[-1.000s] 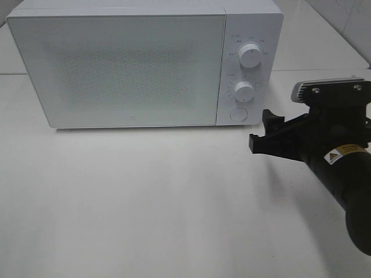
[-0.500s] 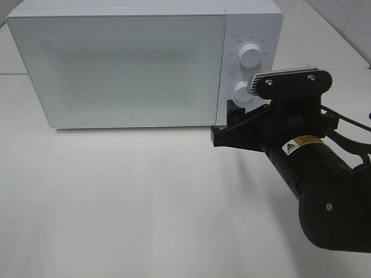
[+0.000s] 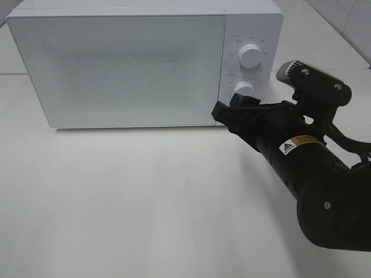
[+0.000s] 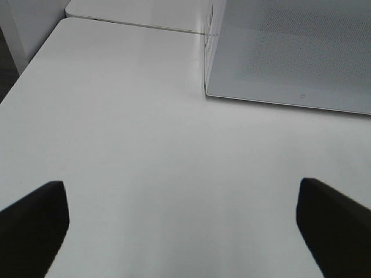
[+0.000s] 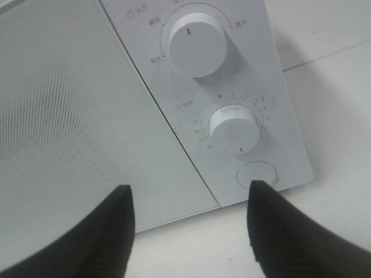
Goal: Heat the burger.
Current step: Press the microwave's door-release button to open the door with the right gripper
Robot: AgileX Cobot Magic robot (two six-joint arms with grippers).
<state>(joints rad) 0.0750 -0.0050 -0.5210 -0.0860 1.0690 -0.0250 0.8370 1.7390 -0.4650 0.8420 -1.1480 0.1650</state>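
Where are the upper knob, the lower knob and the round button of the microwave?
upper knob (image 5: pixel 196 45), right wrist view, middle of its front face.
lower knob (image 5: pixel 235 129), right wrist view, middle of its front face.
round button (image 5: pixel 257 172), right wrist view, middle of its visible face.

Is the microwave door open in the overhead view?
No: the microwave door is shut, with its right edge lying flush against the control panel.
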